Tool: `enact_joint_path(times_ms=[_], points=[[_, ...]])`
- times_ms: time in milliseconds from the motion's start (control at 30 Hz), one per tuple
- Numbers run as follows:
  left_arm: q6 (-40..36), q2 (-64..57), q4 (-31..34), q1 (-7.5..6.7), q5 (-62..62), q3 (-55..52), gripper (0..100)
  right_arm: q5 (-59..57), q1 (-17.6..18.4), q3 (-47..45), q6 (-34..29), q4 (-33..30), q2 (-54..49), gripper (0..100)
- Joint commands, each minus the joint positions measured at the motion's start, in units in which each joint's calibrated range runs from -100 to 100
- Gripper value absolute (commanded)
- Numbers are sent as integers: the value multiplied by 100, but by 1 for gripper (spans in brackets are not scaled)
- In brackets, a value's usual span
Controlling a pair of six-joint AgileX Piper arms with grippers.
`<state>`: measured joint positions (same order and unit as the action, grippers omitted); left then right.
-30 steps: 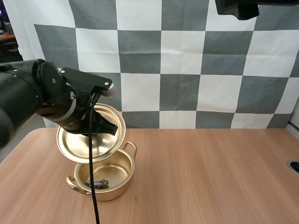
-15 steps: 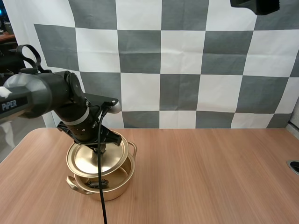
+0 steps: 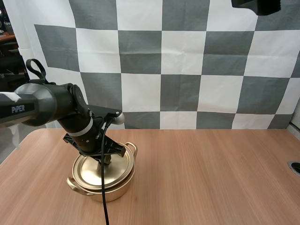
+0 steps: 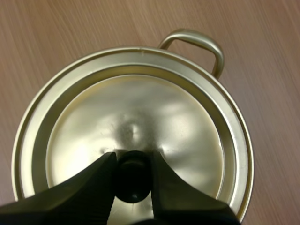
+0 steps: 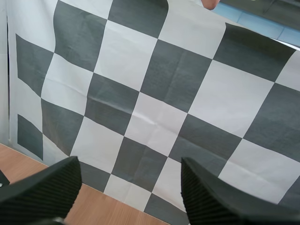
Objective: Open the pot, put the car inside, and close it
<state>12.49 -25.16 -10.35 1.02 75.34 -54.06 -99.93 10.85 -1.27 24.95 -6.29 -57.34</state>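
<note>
A gold pot with two loop handles stands on the wooden table at the left. Its gold lid is held just over the rim and hides the inside. My left gripper reaches down onto the lid's middle. In the left wrist view its fingers pinch the lid's black knob, with the lid just over the pot's rim and one pot handle beyond it. My right gripper is raised in front of the backdrop, its fingers wide apart with nothing between them.
The wooden table stretches bare to the right of the pot. A small dark round fitting sits at the table's right edge.
My left gripper has lowered the lid from a tilted hold above the pot down to just over the rim, covering the small car that lay inside. The right arm has hardly moved.
</note>
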Motion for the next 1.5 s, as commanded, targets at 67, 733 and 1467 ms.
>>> enact_joint_path(times_ms=[67, 733, 1467], points=[[-3, 4, -5, 3, 60, -5, 0, -7, -3, -6, 2, 1, -1, 100], [-3, 165, 30, 3, 102, -5, 0, -7, -3, -6, 2, 11, -1, 100], [240, 163, 30, 3, 323, -5, 84, -7, -3, -6, 2, 45, -1, 100]])
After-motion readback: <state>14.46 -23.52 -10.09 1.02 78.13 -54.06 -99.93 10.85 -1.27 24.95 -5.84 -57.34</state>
